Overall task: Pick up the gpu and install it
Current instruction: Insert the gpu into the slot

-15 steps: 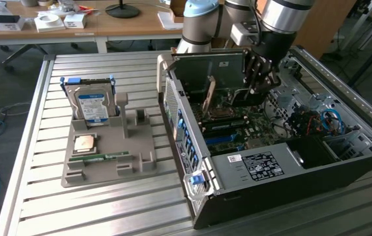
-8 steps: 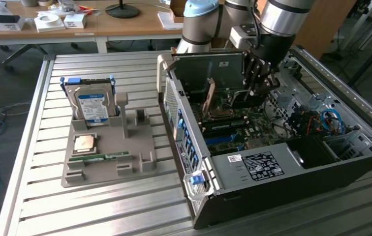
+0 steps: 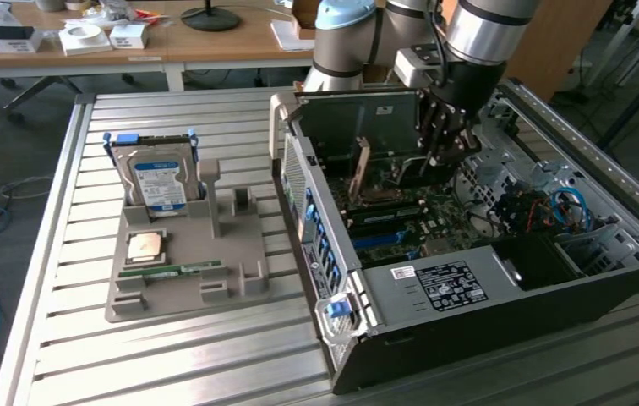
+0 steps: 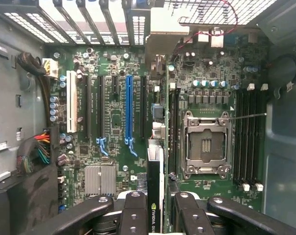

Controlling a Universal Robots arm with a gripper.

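Reaching down into the big open grey metal computer case (image 3: pixel 522 309) with the black gripper (image 3: pixel 450 148) (image 4: pixel 159 205), closed part way and pinching the thin dark flat gpu (image 4: pixel 154 166) between its two fat black fingers (image 4: pixel 134 210). Seen from its skinny edge, standing straight up in the grip, right in the middle of the gripper and poking out past the fingertips over the green circuit board (image 4: pixel 117 120), between the long blue plastic slot (image 4: pixel 129 107) and the square silver chip socket (image 4: pixel 206 142). Cannot tell whether pushed into a slot, resting on the board or hanging just above it.
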